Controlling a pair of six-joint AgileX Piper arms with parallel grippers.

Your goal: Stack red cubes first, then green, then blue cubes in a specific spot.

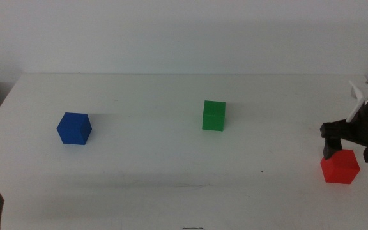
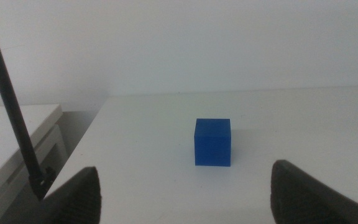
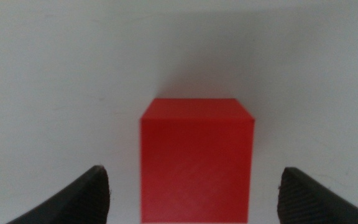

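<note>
The first step, fetching the red cube, is in hand. It sits on the white worktop well to the right of the green cube; the blue cube lies far to the green's left. The right claw hovers spread wide over the red cube, touching nothing. Next it must descend and close squarely. The left claw waits, open, facing the blue cube.

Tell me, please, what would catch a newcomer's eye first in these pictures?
Three bright cubes stand apart on the white table: the blue cube at the left, the green cube mid-table, the red cube at the right. The right end effector hangs open over the red cube; the left end effector waits open, facing the blue one.
</note>
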